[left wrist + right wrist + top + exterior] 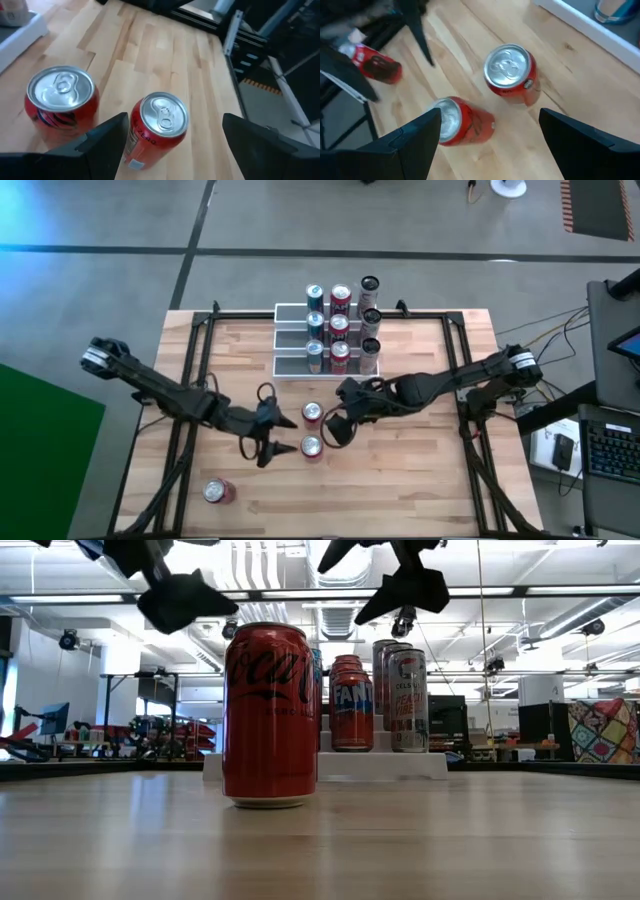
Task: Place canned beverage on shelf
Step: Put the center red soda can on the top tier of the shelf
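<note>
Hovering over the table centre, both grippers stand open and hold nothing. Left gripper (pixel 275 448) hangs just beside the nearer red can (pixel 311 447), which stands upright on the wood; right gripper (pixel 336 428) hangs just beside the farther red can (pixel 312 414), also upright, closer to the shelf (pixel 292 310). A third red can (pixel 216 491) stands upright near the table's front left, well apart.

The shelf sits at the far edge; its right three columns appear filled with cans on every step, while the leftmost column looks bare.

Judgement on the step in hand: approach to grasp.
- Left wrist view shows the nearer can (pixel 156 127) between the fingers but off centre; centre it before descending.
- Keep clear of the neighbouring can.
- Grip mid-body, keep it upright.
- One arm at a time; the two stand close.
</note>
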Controlling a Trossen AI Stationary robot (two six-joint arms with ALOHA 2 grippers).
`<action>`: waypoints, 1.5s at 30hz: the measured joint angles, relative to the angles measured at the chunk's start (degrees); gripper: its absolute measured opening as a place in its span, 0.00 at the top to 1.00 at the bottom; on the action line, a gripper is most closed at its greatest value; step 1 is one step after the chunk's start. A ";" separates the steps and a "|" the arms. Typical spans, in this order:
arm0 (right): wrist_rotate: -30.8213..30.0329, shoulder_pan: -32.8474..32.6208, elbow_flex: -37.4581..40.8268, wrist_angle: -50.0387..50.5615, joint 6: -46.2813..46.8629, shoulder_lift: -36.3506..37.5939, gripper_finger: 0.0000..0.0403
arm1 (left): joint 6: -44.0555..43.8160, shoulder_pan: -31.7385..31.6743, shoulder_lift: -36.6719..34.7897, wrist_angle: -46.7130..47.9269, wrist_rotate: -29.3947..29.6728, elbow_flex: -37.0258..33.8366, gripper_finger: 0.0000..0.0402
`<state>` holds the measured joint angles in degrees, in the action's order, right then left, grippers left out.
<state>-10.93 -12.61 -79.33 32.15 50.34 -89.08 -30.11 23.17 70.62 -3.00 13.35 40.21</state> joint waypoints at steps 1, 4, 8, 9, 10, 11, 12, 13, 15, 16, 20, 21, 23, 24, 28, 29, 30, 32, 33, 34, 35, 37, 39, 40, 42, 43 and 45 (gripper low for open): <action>-0.36 -0.33 0.00 -0.37 0.67 0.02 0.19 | -0.79 0.51 0.97 -0.73 1.09 -0.02 0.23; -2.66 -2.01 0.00 -0.27 3.51 0.34 0.19 | -1.32 2.16 4.36 -3.59 3.67 0.15 0.23; -5.31 -4.94 0.00 0.20 7.28 0.73 0.19 | -0.95 4.09 9.17 -9.17 6.53 0.17 0.23; -5.45 -5.68 0.00 0.20 7.86 0.76 0.19 | -0.79 4.30 10.50 -10.33 6.89 0.17 0.23; -5.50 -6.45 0.00 0.20 8.20 0.76 0.19 | -0.71 4.44 11.79 -11.57 7.17 0.17 0.23; -5.53 -7.22 0.00 0.21 8.49 0.76 0.19 | -0.39 4.47 12.94 -12.79 7.72 0.17 0.23; -5.61 -7.93 0.00 0.26 9.01 0.76 0.19 | -0.35 4.49 13.95 -14.19 8.01 0.24 0.23; -5.77 -8.57 0.00 0.38 9.80 0.76 0.19 | 0.03 4.49 14.90 -15.52 8.46 0.28 0.23; -7.02 -9.68 0.00 0.41 11.13 0.76 0.19 | 0.95 4.54 16.70 -17.33 11.09 0.45 0.23; -7.81 -10.19 0.00 0.46 11.93 0.76 0.19 | 1.43 4.56 17.27 -17.74 12.29 0.46 0.23; -10.38 -12.21 0.00 0.59 14.94 0.76 0.19 | 6.13 4.48 18.88 -19.22 15.75 0.42 0.23; -10.83 -12.68 0.00 0.59 15.49 0.76 0.19 | 7.29 4.43 18.96 -19.50 15.73 0.39 0.23; -11.55 -13.44 0.00 0.59 16.03 0.76 0.19 | 9.07 4.49 18.92 -19.46 15.58 0.37 0.23; -11.60 -13.55 0.00 0.61 16.14 0.76 0.19 | 9.57 4.53 18.81 -19.41 15.26 0.35 0.23; -11.69 -13.70 0.00 0.63 16.11 0.76 0.19 | 10.03 4.54 18.41 -19.03 14.01 0.60 0.23; -11.75 -13.65 0.00 0.63 16.00 0.76 0.19 | 10.03 4.54 18.43 -18.89 13.80 0.83 0.23; -11.81 -13.62 0.00 0.63 15.80 0.76 0.19 | 10.02 4.55 18.43 -18.64 13.42 1.10 0.23; -11.79 -13.62 0.00 0.63 14.98 0.76 0.19 | 10.03 4.56 18.43 -18.20 12.77 1.55 0.23; -11.79 -13.60 0.00 0.64 14.65 0.76 0.19 | 10.20 4.56 18.43 -17.68 12.67 1.92 0.23; -11.77 -13.50 0.02 0.65 14.35 0.76 0.19 | 10.65 4.61 18.43 -16.77 12.67 2.39 0.23; -11.75 -13.42 0.01 0.65 14.13 0.76 0.19 | 11.20 4.67 18.43 -15.40 12.69 3.06 0.23; -11.75 -13.28 0.02 0.65 13.49 0.76 0.19 | 12.08 4.77 18.43 -11.79 13.58 4.68 0.23; -11.75 -13.23 0.02 0.69 13.10 0.76 0.19 | 13.06 4.85 18.43 -7.71 14.41 6.37 0.22; -11.75 -13.23 0.02 0.67 12.98 0.76 0.19 | 13.33 4.86 18.43 -5.92 14.49 7.24 0.21; -11.72 -13.25 0.02 0.72 12.82 0.76 0.19 | 13.52 4.86 18.43 -3.30 14.79 8.64 0.17; -11.69 -13.25 0.02 0.79 12.79 0.76 0.19 | 13.51 4.86 18.43 -2.75 15.28 8.92 0.15; -11.61 -13.25 0.02 1.08 12.75 0.76 0.19 | 13.28 4.86 18.43 -2.35 16.07 8.73 0.11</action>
<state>-22.55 -25.87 -79.31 33.22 63.09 -88.31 -16.83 28.03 89.06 -5.35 29.42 48.94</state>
